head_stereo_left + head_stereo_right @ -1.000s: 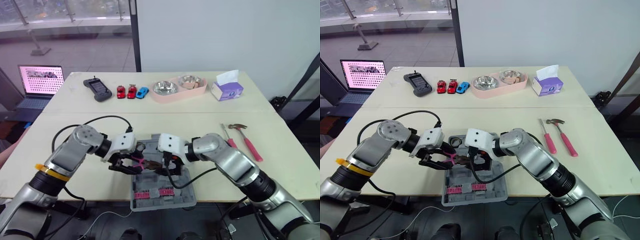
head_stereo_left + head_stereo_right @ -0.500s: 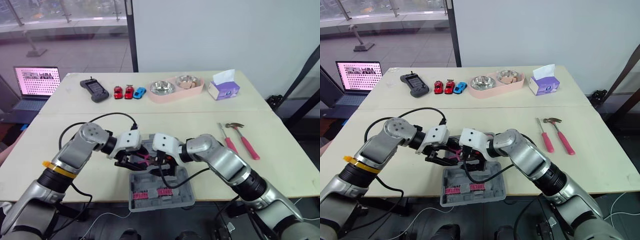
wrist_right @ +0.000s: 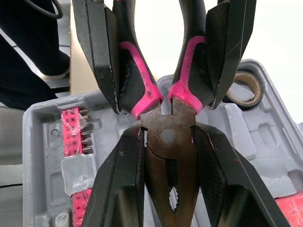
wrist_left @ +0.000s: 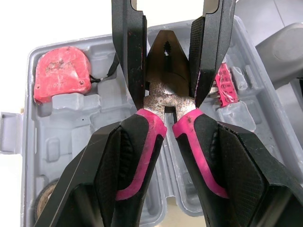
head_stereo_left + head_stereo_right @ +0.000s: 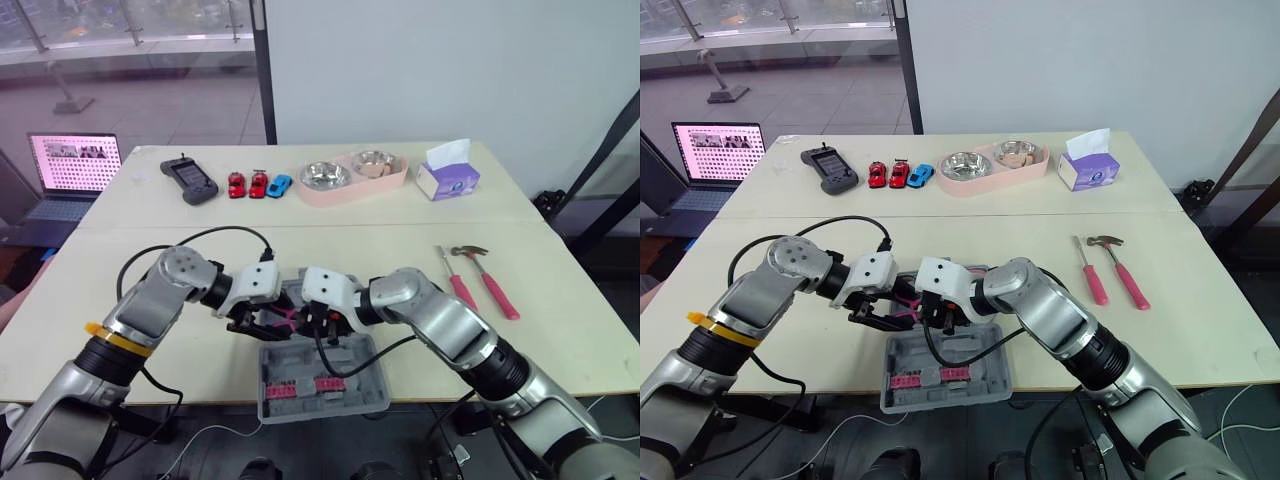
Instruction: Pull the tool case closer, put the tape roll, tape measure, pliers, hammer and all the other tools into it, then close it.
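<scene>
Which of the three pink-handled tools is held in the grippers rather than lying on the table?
The pliers: left gripper clamps the handles, right gripper the metal head, above the tool case. The hammer and screwdriver lie on the table.

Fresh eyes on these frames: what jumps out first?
Both grippers meet on the pliers over the open tool case: the left gripper clamps the pink handles, the right gripper pinches the metal head. The hammer lies on the table to the right.

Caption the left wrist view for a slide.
Left hand grips pliers by the handles, right hand by the head, over the open tool case.
</scene>
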